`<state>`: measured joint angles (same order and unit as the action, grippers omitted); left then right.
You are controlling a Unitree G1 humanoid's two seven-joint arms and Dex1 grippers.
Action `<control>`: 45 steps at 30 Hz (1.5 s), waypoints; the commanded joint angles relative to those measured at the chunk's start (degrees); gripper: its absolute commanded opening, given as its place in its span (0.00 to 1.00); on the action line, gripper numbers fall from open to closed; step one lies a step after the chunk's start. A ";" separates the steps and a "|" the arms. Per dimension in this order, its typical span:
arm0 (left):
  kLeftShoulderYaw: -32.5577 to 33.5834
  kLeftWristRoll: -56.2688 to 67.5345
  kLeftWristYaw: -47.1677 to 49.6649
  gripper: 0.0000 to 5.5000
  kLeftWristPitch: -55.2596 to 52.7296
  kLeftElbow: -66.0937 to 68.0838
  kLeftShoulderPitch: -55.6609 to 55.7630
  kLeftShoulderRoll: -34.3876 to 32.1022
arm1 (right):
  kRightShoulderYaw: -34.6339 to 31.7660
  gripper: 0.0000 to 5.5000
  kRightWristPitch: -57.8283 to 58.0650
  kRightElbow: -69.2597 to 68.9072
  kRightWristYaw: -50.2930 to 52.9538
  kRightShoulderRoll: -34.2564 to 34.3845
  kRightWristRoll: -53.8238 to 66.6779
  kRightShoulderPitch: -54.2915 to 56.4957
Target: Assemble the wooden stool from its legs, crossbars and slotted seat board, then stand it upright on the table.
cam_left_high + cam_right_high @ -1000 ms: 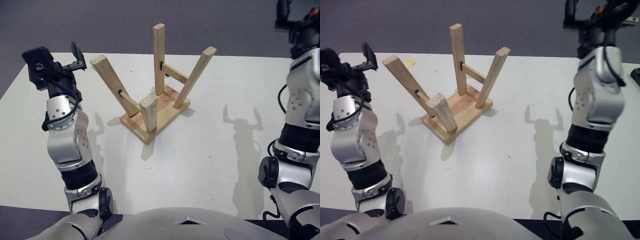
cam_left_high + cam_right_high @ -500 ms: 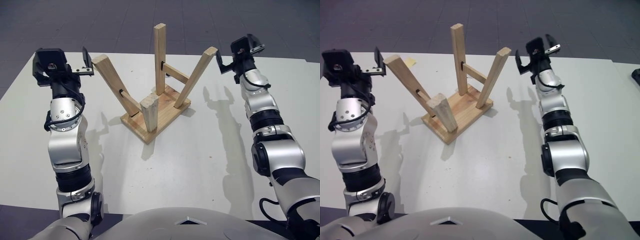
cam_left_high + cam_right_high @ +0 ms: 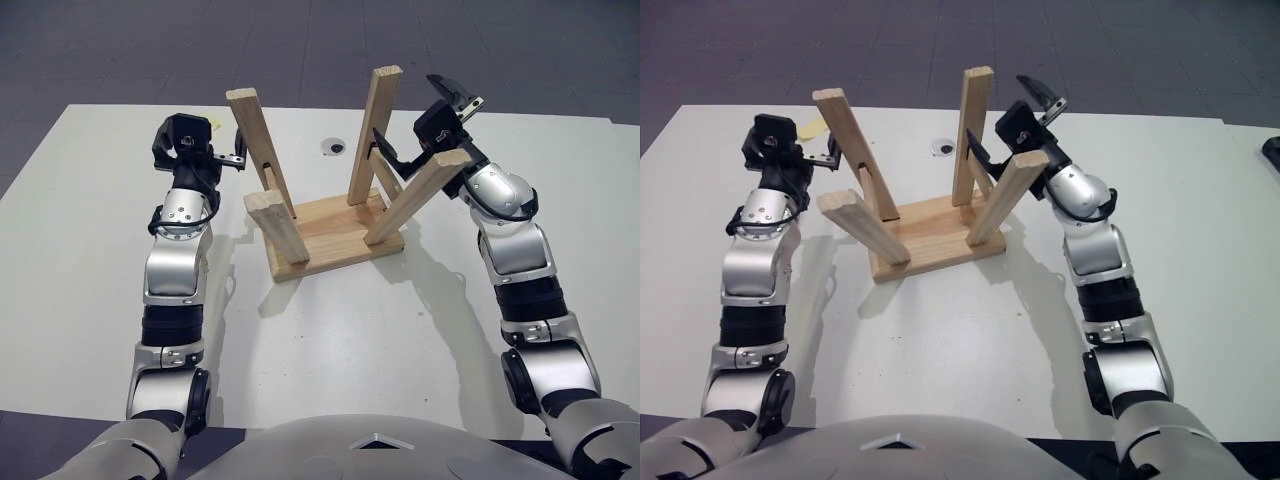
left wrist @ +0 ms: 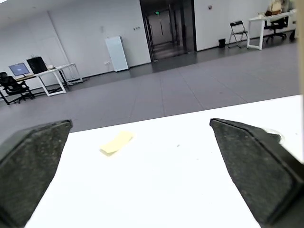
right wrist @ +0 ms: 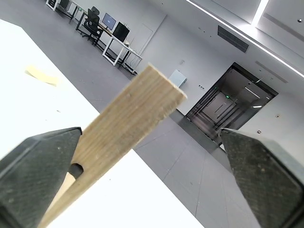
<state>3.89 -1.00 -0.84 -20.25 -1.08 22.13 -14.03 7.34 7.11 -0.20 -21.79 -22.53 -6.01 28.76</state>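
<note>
Your stool [image 3: 330, 232] is upside down mid-worktop [image 3: 90, 260]: one seat board flat, four legs [image 3: 258, 140] sticking up, two crossbars [image 3: 386, 172] between them. Left jaws are spread wide and empty, just beside the back-left leg. Right jaws are spread too, up by the right-hand leg tops, pinching nothing. One yellow note [image 4: 116, 142] lies behind.

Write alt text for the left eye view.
An upside-down wooden stool rests on a white table, four legs pointing up. The open right gripper is beside its right-hand legs, the open left gripper beside a left leg.
</note>
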 commanded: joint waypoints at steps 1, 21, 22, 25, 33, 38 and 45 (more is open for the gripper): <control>0.48 -0.19 0.20 0.98 1.44 2.37 0.90 0.50 | -2.26 0.98 4.04 -6.86 1.70 1.20 0.72 -1.38; 11.25 19.42 -5.20 0.98 -4.28 25.47 36.89 1.56 | -18.44 0.98 12.99 -17.96 13.46 9.25 16.86 -6.39; 8.02 18.15 -7.46 0.98 -8.70 27.01 35.09 0.80 | -18.34 0.98 13.27 -18.22 13.87 9.38 16.85 -6.53; -1.82 14.39 -13.44 0.98 -19.97 27.15 26.36 -2.36 | -17.52 0.98 14.28 -19.01 14.30 9.64 16.97 -7.32; 1.89 17.15 -16.10 0.98 -9.34 26.23 25.03 0.22 | -16.77 0.98 16.02 -18.45 12.60 9.10 17.82 -8.23; 9.51 22.15 -13.07 0.98 1.18 21.50 28.55 3.76 | -16.45 0.98 15.12 -17.44 12.47 10.10 18.33 -8.91; 18.16 26.10 -5.02 0.98 -2.21 3.27 25.20 -1.64 | -16.34 0.98 16.58 -22.11 8.83 3.92 16.78 -13.92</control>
<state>21.06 25.77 -7.21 -19.41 7.08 51.09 -12.58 -9.19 22.31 -18.68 -10.07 -15.63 10.40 17.23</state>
